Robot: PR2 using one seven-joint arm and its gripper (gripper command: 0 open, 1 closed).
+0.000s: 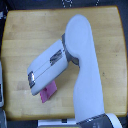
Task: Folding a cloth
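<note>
The claw [33, 84] sits at the end of the white arm [82, 70], low toward the exterior view's left, directly over the upper part of the cloth [49, 93]; the view looks down on the housing, so whether the claw is released, clenched or gripping the fabric cannot be told. Only a small pink-magenta portion of the cloth shows, lying flat on the wooden worktop [30, 30] just below the claw's end, near the worktop's front edge. The visible piece runs on a diagonal, from lower left up toward upper right.
</note>
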